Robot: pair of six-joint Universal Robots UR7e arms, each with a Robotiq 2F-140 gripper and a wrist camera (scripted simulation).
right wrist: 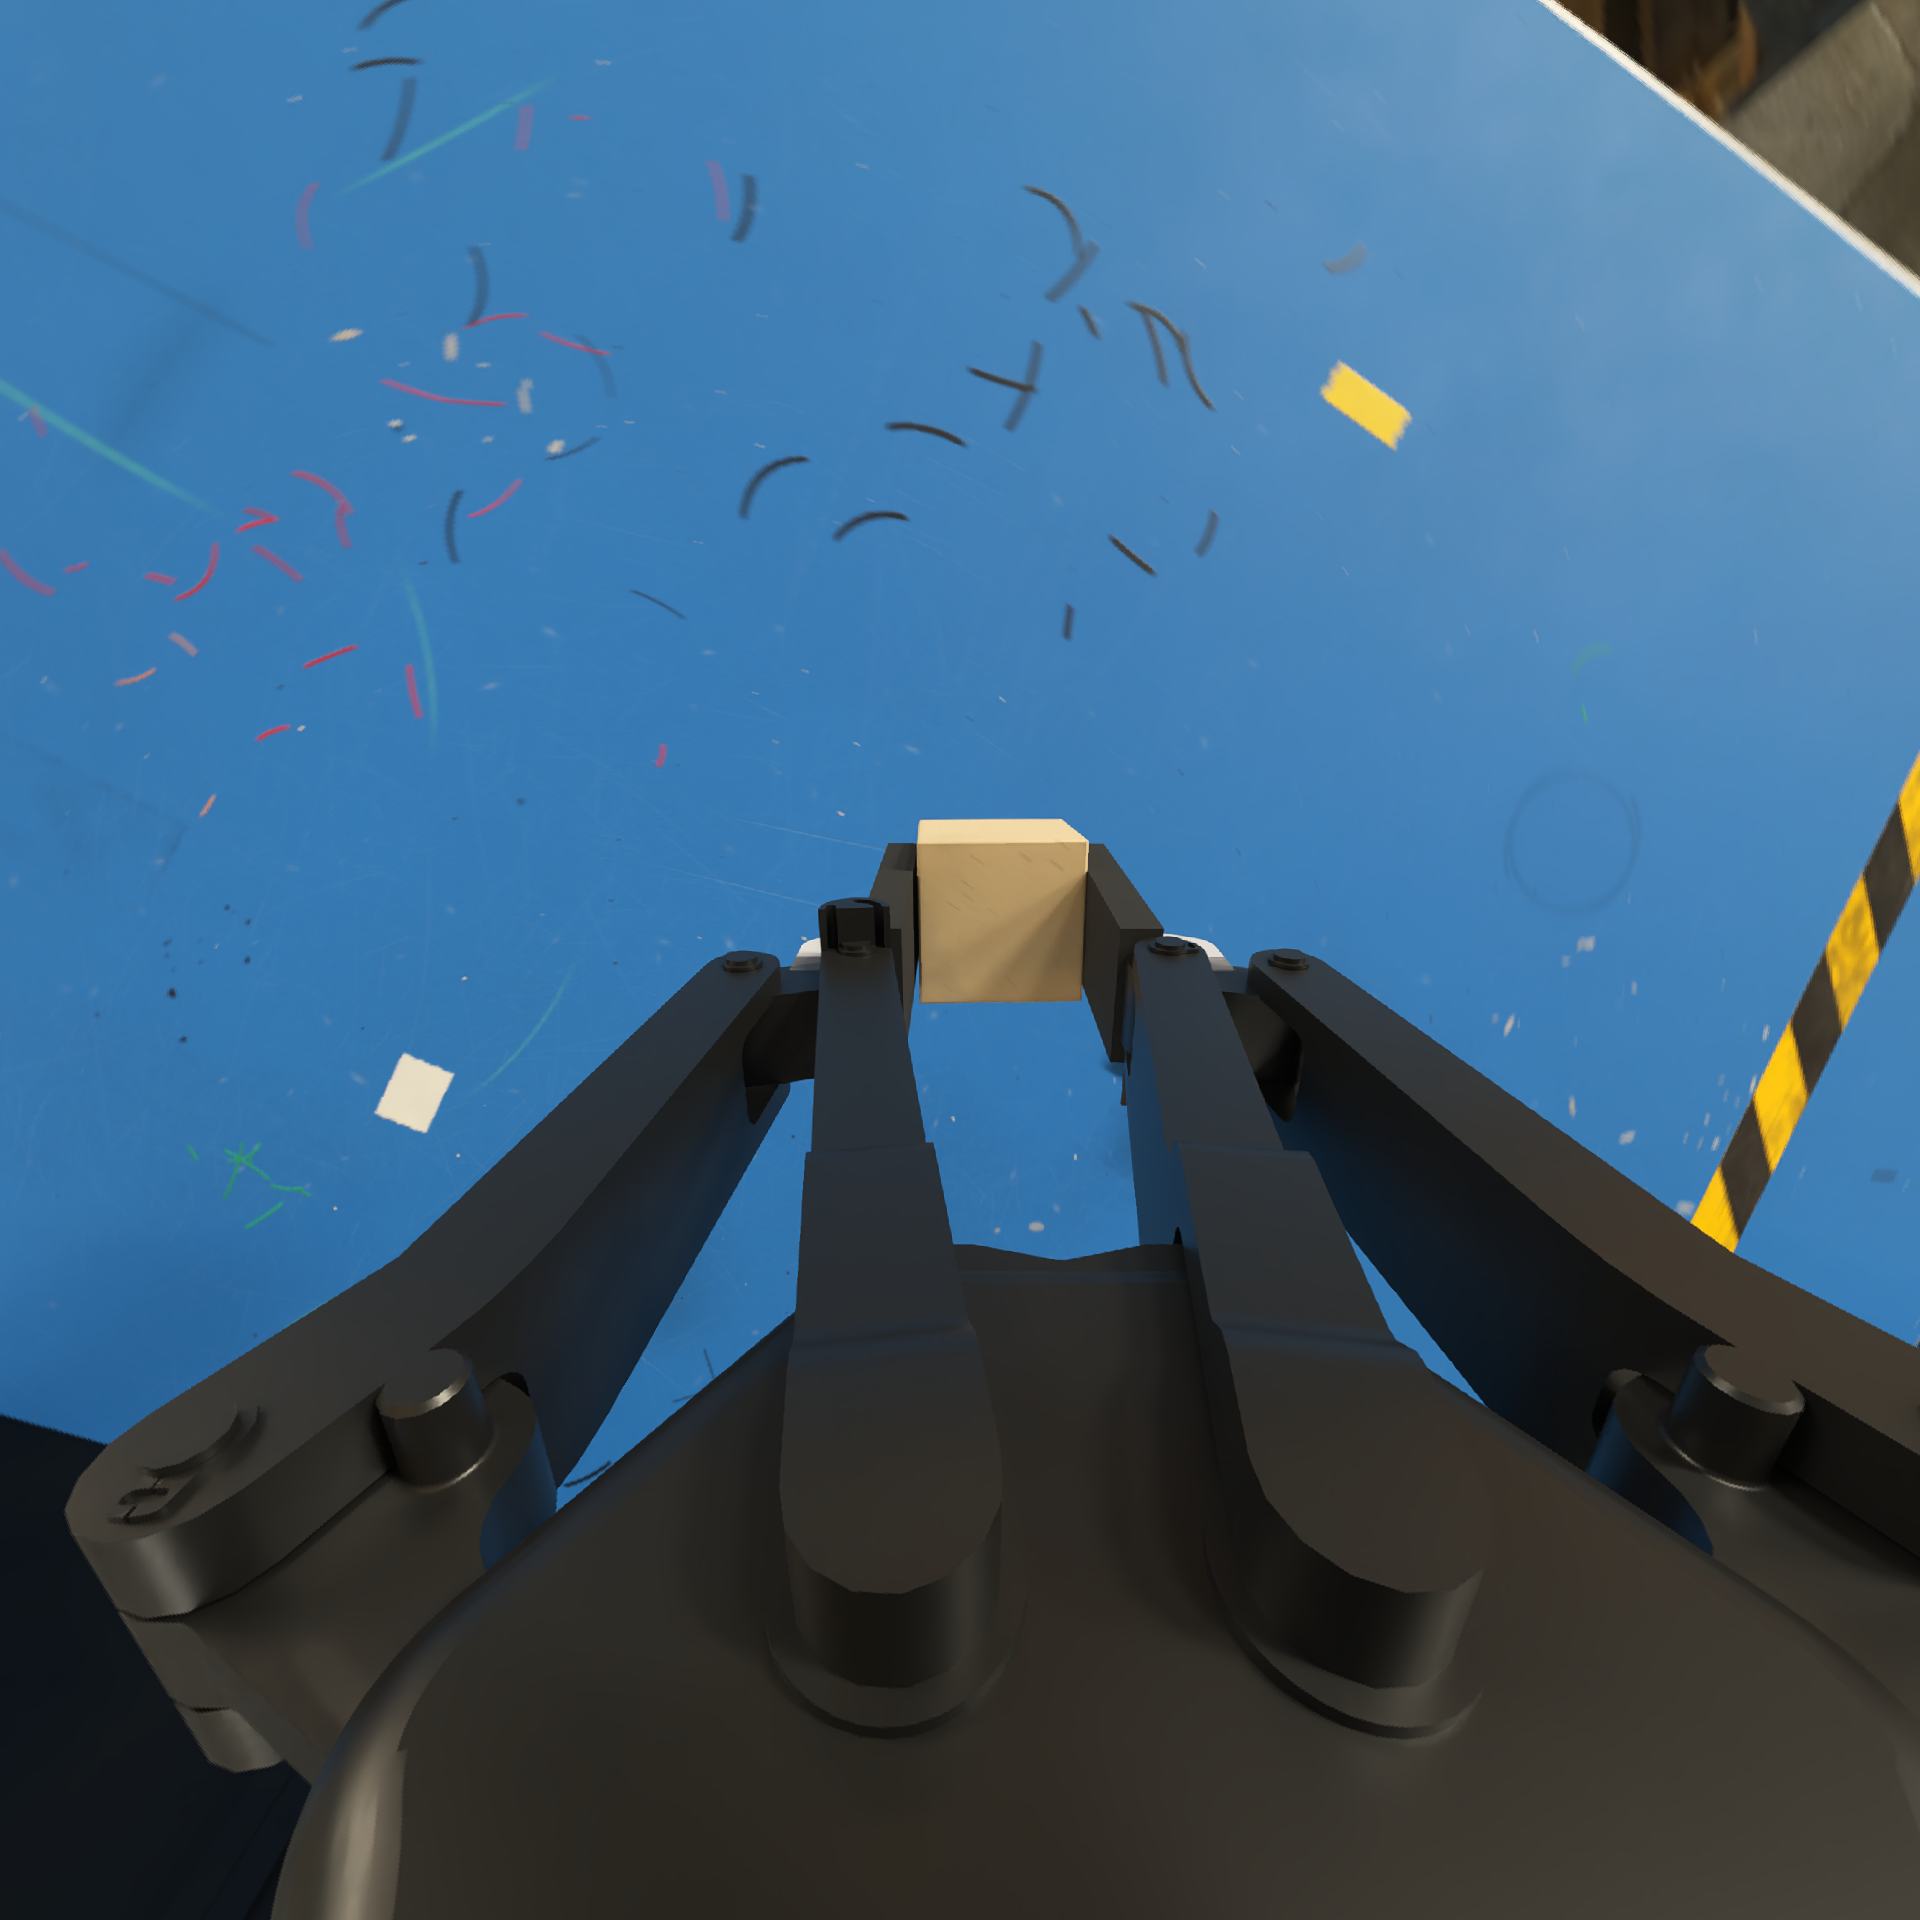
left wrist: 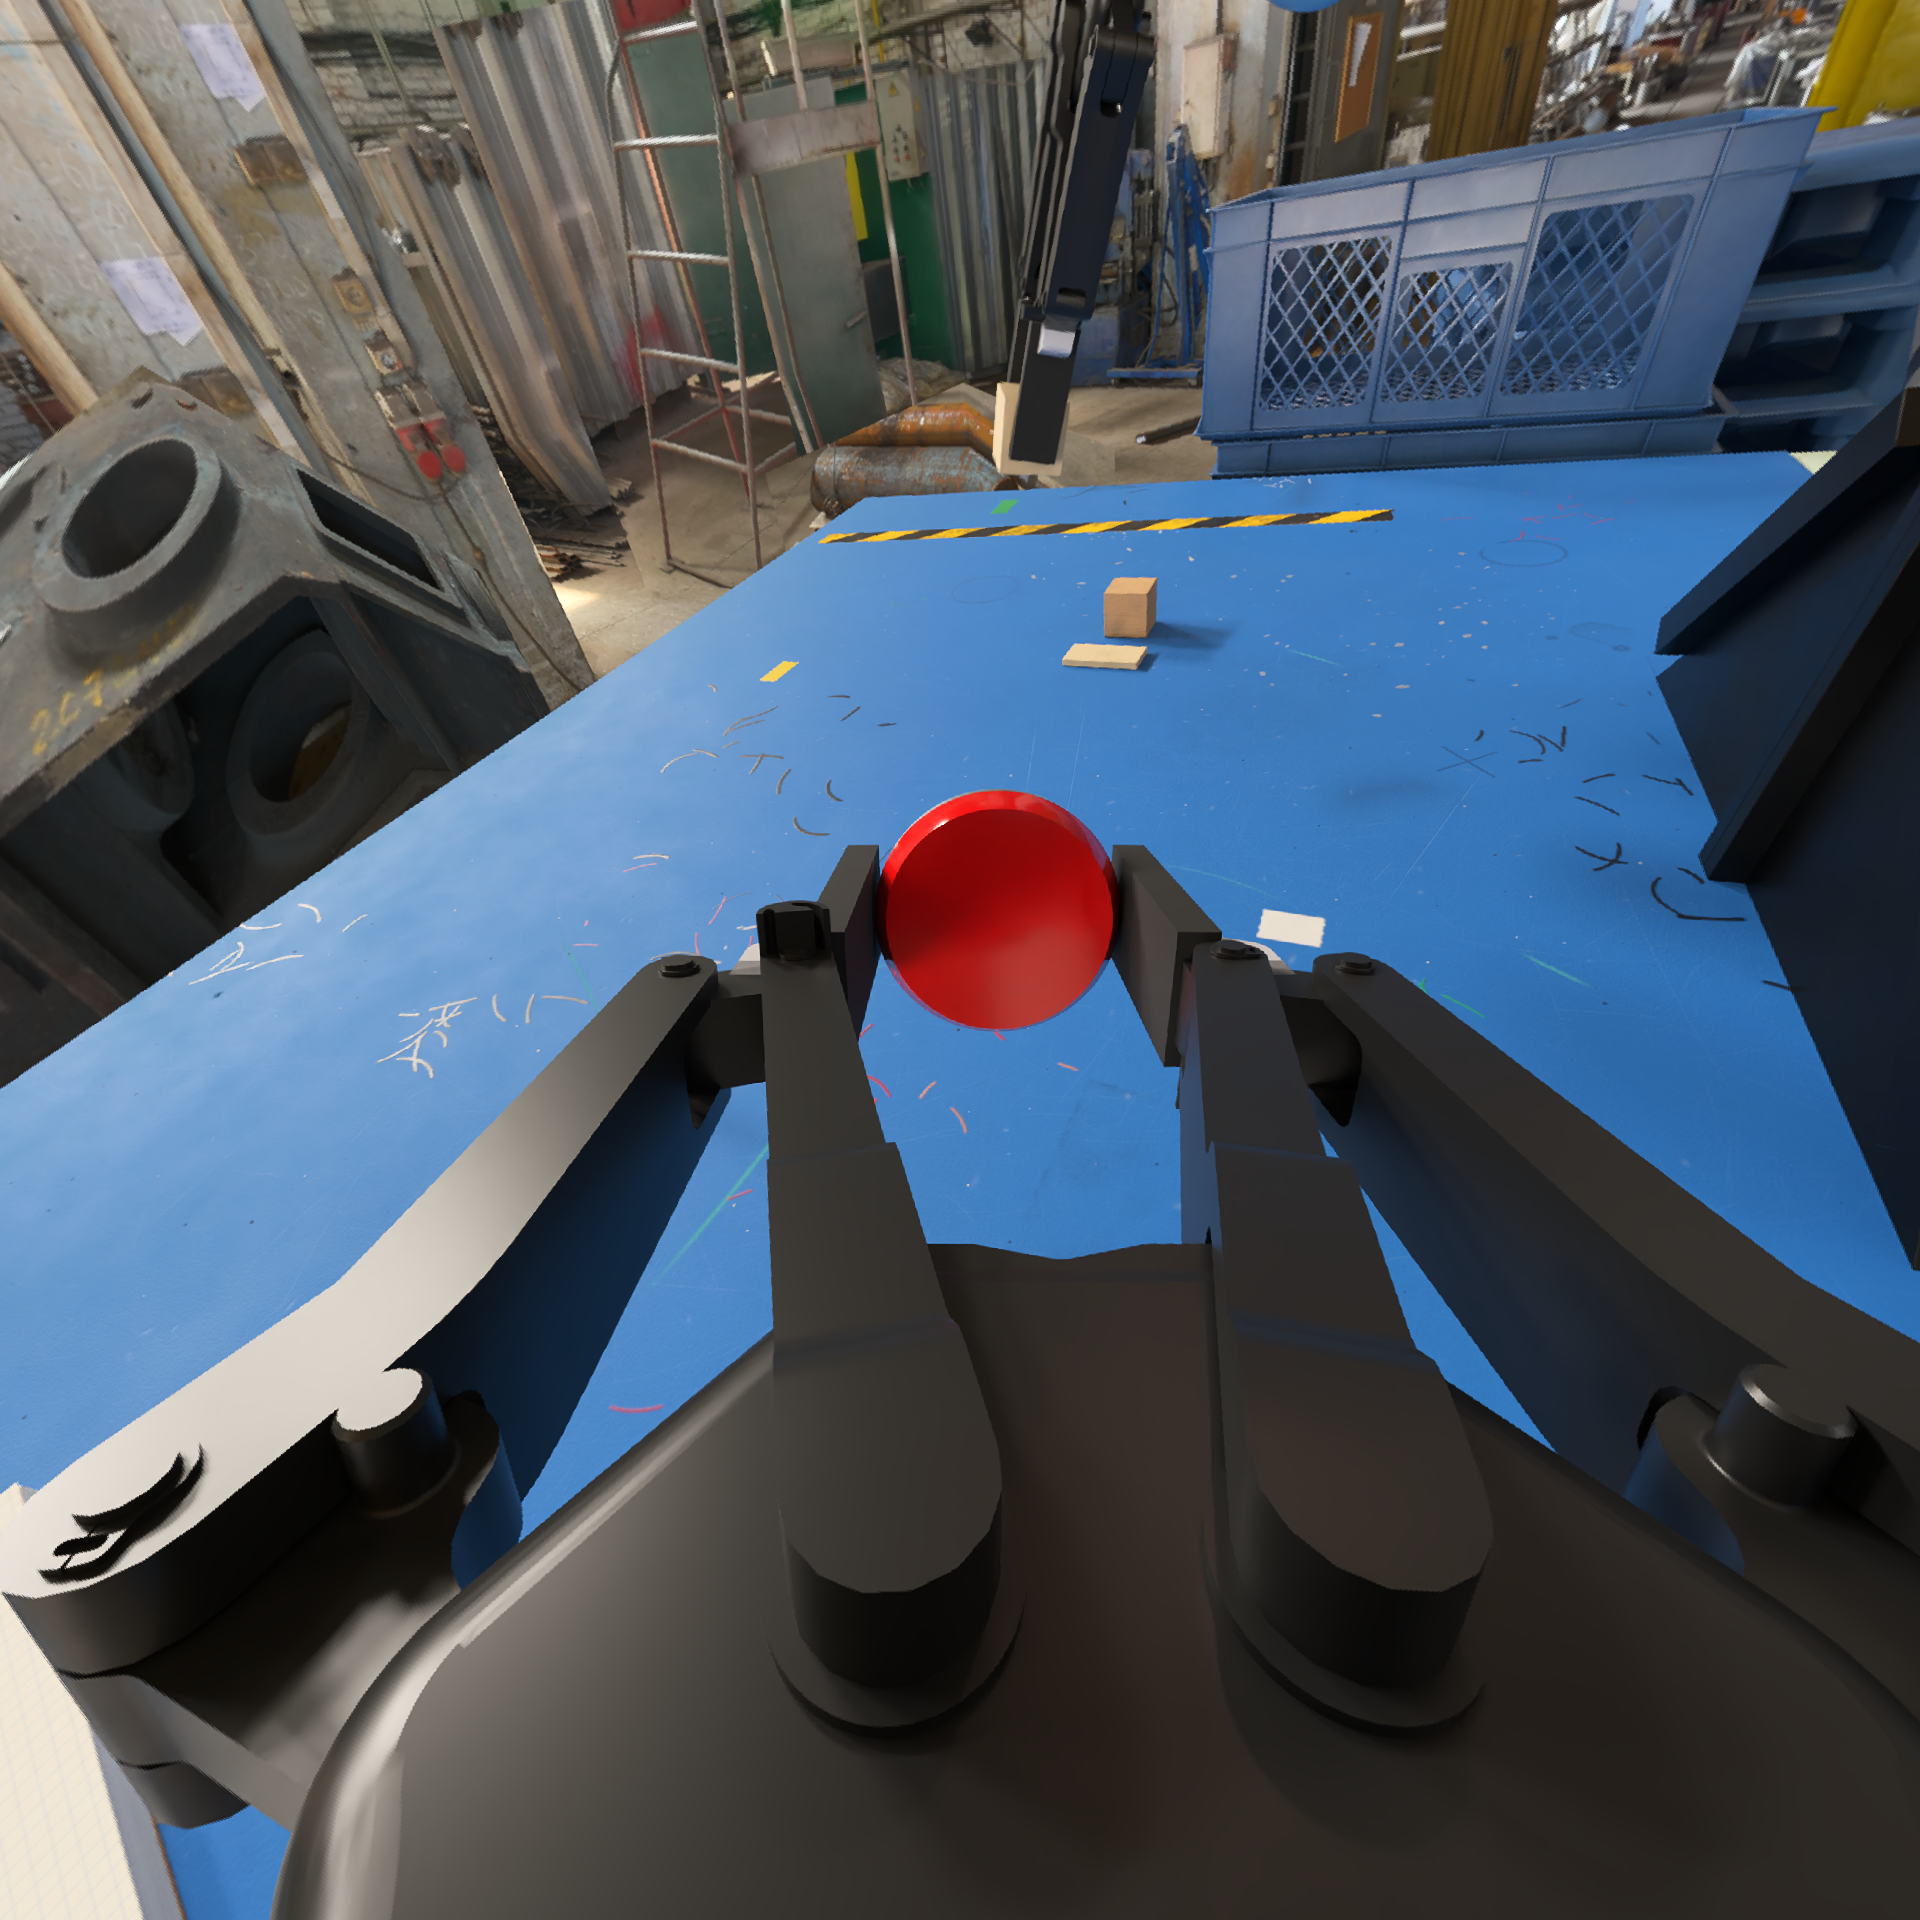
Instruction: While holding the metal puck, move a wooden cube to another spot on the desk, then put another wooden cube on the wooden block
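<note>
My left gripper point(left wrist: 997, 914) is shut on a shiny red metal puck point(left wrist: 997, 909) and holds it above the blue desk point(left wrist: 520, 1039). Far across the desk a wooden cube point(left wrist: 1129, 606) stands beside a flat pale wooden block point(left wrist: 1103, 656). My right gripper point(right wrist: 1001, 914) is shut on another pale wooden cube point(right wrist: 1001, 914) and holds it above the desk point(right wrist: 727, 727). That gripper also shows in the left wrist view point(left wrist: 1029, 436), high over the desk's far edge, with the cube point(left wrist: 1006, 426) showing beside a finger.
A yellow-and-black striped tape line point(left wrist: 1101, 526) runs near the desk's far edge and also shows in the right wrist view point(right wrist: 1829, 997). A blue crate point(left wrist: 1475, 301) stands behind the desk. A dark structure point(left wrist: 1818, 727) rises at the right. Small white point(right wrist: 414, 1091) and yellow point(right wrist: 1364, 403) tape patches lie on the desk.
</note>
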